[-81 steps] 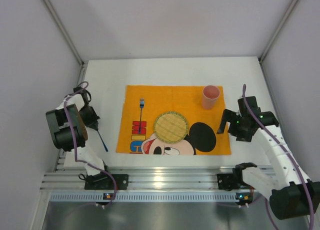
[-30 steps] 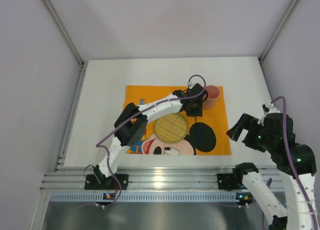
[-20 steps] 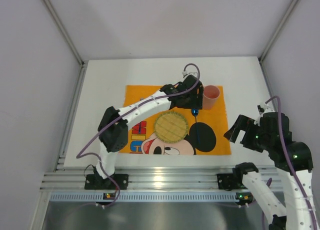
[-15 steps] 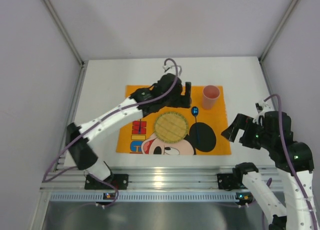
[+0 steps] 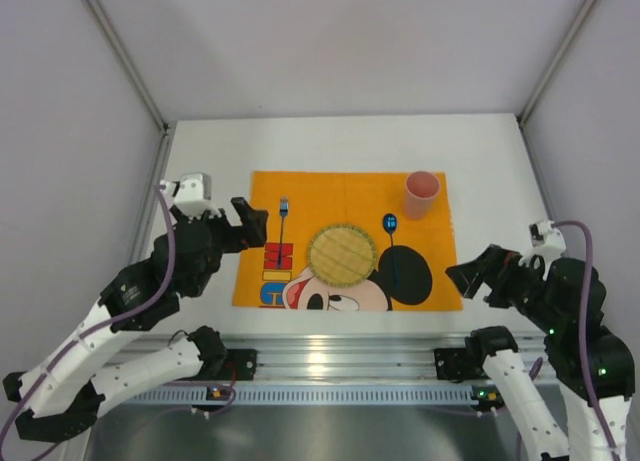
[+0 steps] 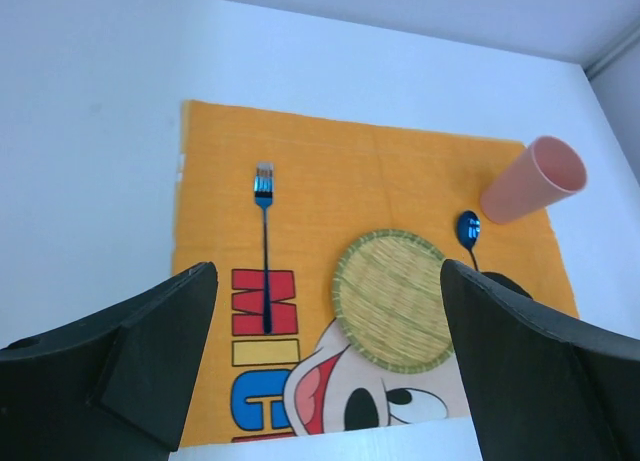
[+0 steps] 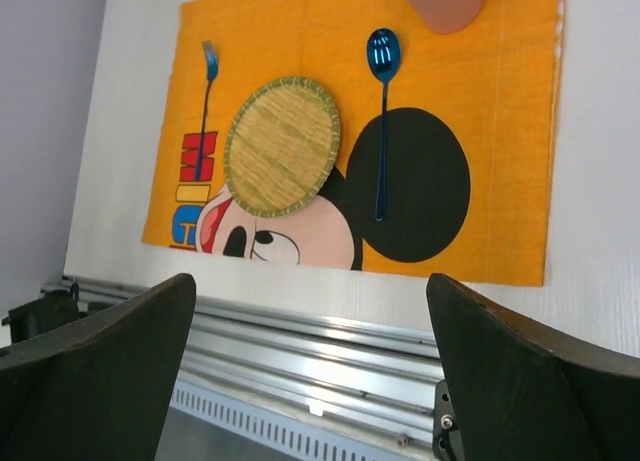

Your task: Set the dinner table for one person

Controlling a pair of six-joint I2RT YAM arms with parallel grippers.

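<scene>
So, the white counter (image 5: pixel 205 166) fills the middle of the top view, with the ribbed metal rail (image 5: pixel 330 359) along its near edge where both arms are bolted; an orange cartoon-mouse mat (image 5: pixel 330 193) lies flat on it, roughly centred.

On the mat, a round woven plate (image 5: pixel 342 254) sits toward the near middle, partly over the cartoon's face. A fork (image 5: pixel 283 221) lies to the left of it, tines pointing to the far side, handle end over the red letters; a blue spoon (image 5: pixel 390 236) lies to the right of it, bowl toward the far side, handle running down over the black ear; neither one touches the plate. A pink cup (image 5: pixel 421 193) is at the mat's far right corner, just beyond the spoon's bowl; it looks upright from above, I think, though the left wrist view shows it slanted, so I'm not 100% sure.

The left tool (image 6: pixel 326 269) hangs in the air above the counter's left part, beside the mat's left edge; its fingers are spread wide and grip nothing. The right tool (image 7: pixel 308 278) is raised too, off the mat's near right corner; it's also spread wide and empty. Each wrist camera looks down at the mat between its own two dark fingers.
</scene>
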